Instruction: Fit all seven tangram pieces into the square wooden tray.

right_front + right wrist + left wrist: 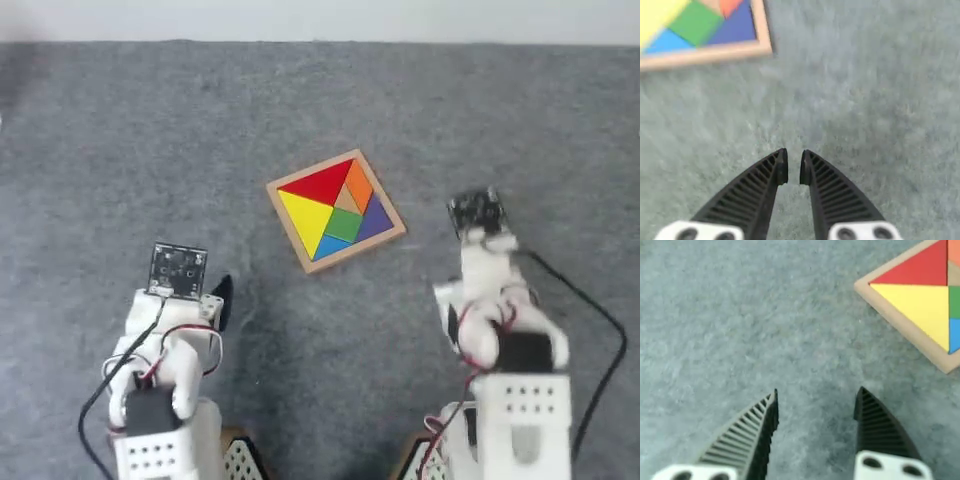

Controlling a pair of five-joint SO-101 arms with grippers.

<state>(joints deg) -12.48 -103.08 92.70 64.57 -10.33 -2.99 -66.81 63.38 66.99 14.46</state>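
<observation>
The square wooden tray (290, 231) lies turned like a diamond at the middle of the grey felt. Coloured tangram pieces cover its floor: red (320, 184), yellow (303, 213), orange (359, 185), green (343, 224), blue (328, 246), purple (375, 218) and a tan piece (346, 200). My left gripper (815, 400) hovers open over bare felt, short of the tray's corner (900, 322), with nothing between its fingers. My right gripper (792, 167) is shut on nothing over the felt, off the tray's other corner (705, 55).
The grey felt mat (150, 130) covers the table up to a pale wall strip at the back. Both arm bases (160, 440) (520, 420) stand at the front edge. A black cable (600, 330) loops beside the right arm.
</observation>
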